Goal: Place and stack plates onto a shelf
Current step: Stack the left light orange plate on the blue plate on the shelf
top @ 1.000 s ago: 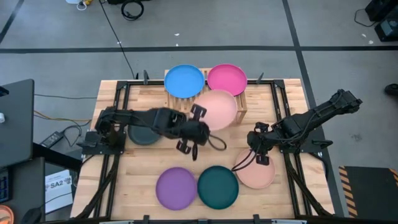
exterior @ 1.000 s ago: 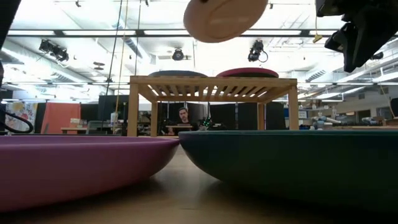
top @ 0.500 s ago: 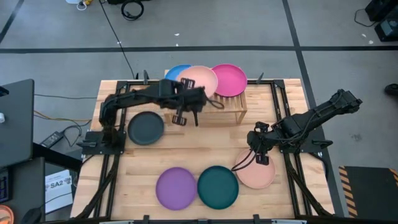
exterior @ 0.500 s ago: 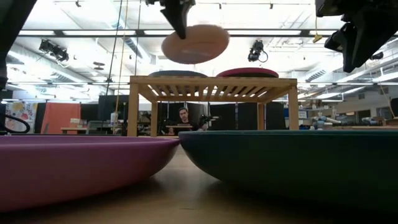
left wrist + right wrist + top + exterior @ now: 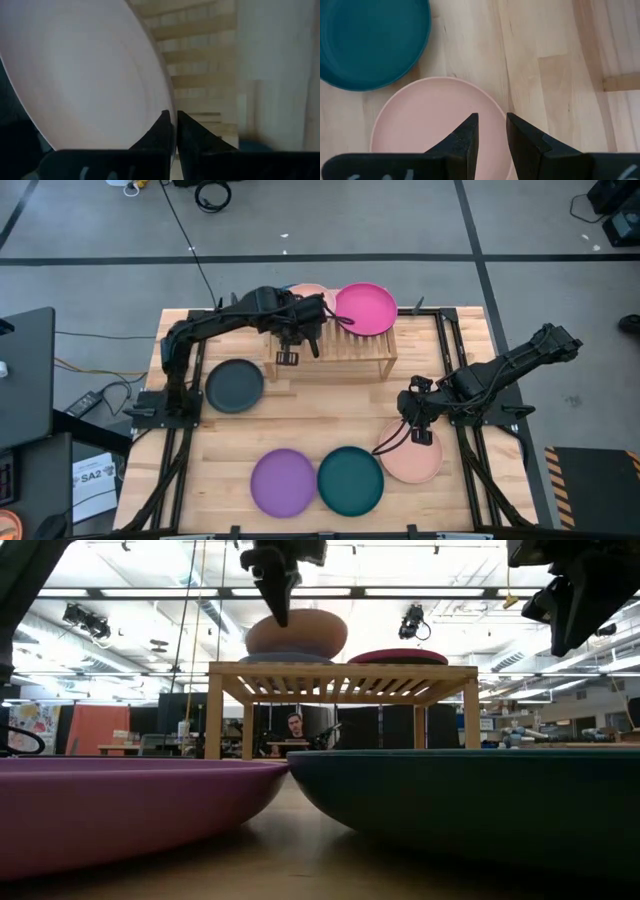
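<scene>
- Your left gripper [image 5: 300, 332] was over the shelf [image 5: 345, 352], pinched shut on the rim of a peach plate [image 5: 308, 293]; in the left wrist view its fingers [image 5: 162, 131] pressed together on that plate's edge.
- That held peach plate sat above the shelf's left half, over the blue plate [image 5: 283, 290], of which only a sliver showed past it. From the low view I could not tell whether the two were touching.
- You had one magenta plate [image 5: 366, 307] lying flat on the shelf's right half, just beside the held plate.
- Your right gripper [image 5: 419, 427] hung well off to the shelf's front right, above the shelf-side edge of a second peach plate [image 5: 415, 460] on the table [image 5: 470, 350]. Its fingers [image 5: 466, 134] stood narrowly apart with nothing between them.
- In front of the shelf, you had one purple plate [image 5: 283, 482] and one dark teal plate [image 5: 350, 479] side by side, rims touching or nearly so, near the table's front edge.
- One charcoal plate [image 5: 234, 385] lay on the table just left of the shelf's front corner.
- Counting what you could see: two peach, one blue, one magenta, one purple, one dark teal, one charcoal, seven plates in all.
- Three of those were at the shelf, four on the table.
- Through the shelf's legs in the low view, a person [image 5: 294, 727] was visible in the room behind.
</scene>
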